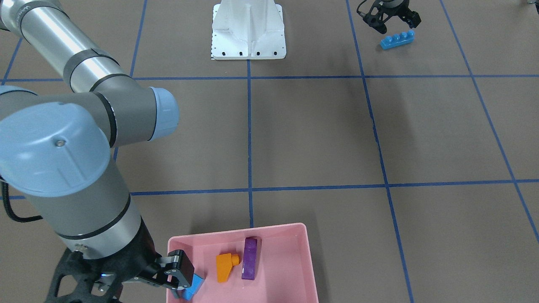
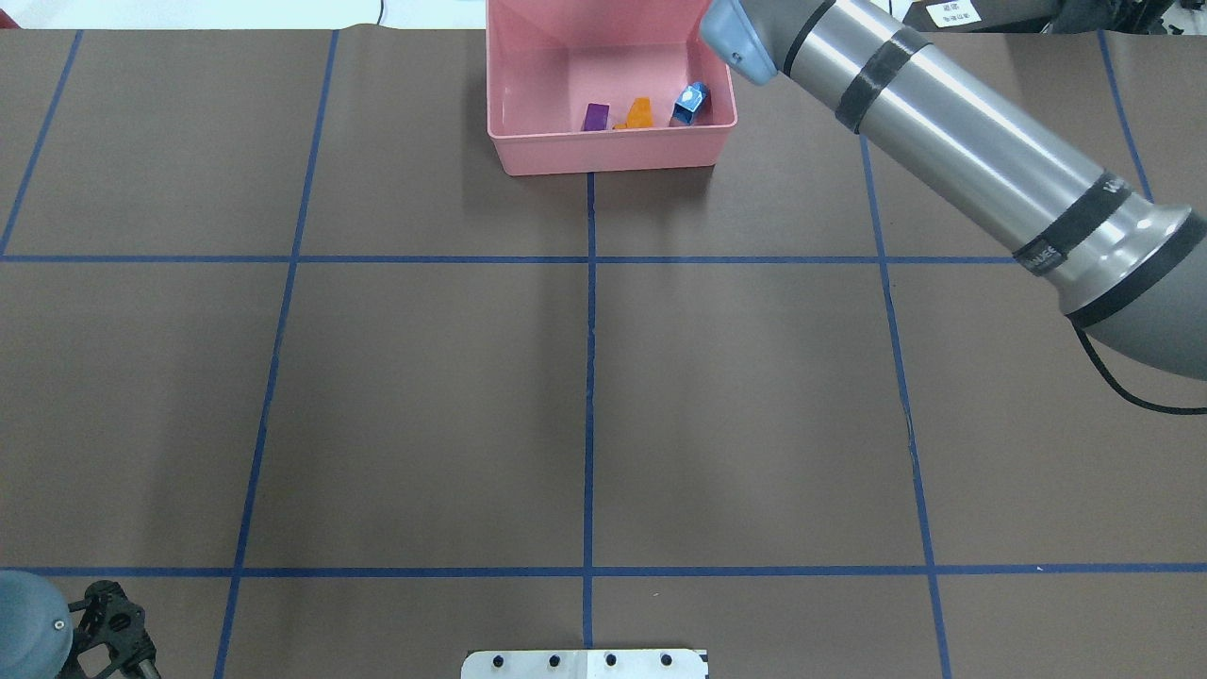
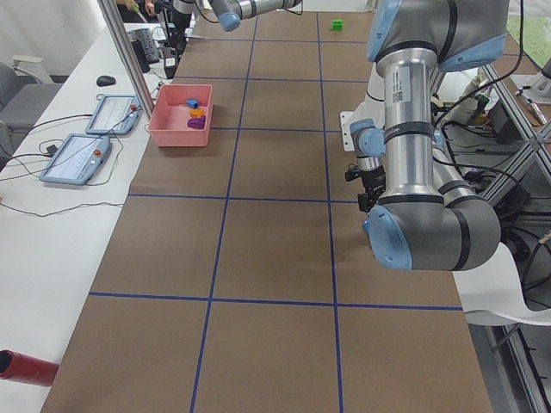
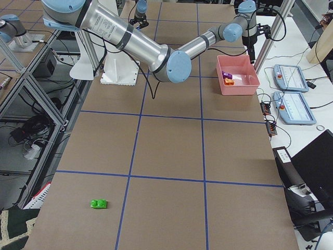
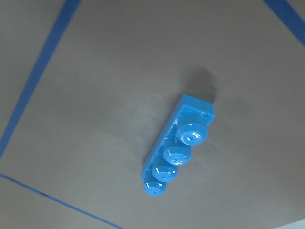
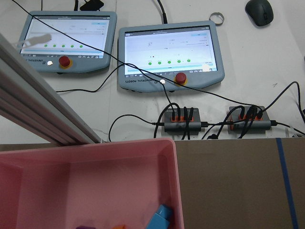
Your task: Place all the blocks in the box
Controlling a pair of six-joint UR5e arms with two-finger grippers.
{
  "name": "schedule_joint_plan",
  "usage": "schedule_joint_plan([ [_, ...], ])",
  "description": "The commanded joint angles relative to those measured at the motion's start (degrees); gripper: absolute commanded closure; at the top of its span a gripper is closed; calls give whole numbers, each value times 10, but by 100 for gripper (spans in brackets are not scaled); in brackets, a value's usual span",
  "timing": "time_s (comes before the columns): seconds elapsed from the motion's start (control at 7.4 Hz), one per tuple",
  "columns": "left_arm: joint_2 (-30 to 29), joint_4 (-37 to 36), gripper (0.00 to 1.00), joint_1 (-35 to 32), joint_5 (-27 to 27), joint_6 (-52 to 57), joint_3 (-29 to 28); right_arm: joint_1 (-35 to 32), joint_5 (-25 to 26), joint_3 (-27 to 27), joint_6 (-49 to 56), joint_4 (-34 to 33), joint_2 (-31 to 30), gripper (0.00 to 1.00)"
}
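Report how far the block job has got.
Done: orange block and purple block lie in the pink box. Also done: small blue cube sits tilted in the box by the right gripper. Left: long blue bar on the table, by the left gripper.

Covered and cropped parts
Front view, lower left: the right tool (image 1: pixel 180 278) covers part of the tiny blue cube (image 1: pixel 195 288); the bottom edge crops that tool and the pink box (image 1: pixel 310 256).
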State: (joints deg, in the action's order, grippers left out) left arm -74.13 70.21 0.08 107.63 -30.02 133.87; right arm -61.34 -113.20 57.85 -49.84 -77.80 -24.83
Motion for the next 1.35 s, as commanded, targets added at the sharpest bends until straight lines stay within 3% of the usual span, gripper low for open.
schedule_joint_plan([
  [0.0,-25,75,0,12,-1,-2,-88,-34,-54,64,61,-67,-27,0],
  [0.54,-19,90,0,11,-1,-2,-100,-40,-55,89,64,-79,-43,0],
  [1.22,-20,90,9,12,-1,-1,-106,-40,-55,88,72,-79,-46,0],
])
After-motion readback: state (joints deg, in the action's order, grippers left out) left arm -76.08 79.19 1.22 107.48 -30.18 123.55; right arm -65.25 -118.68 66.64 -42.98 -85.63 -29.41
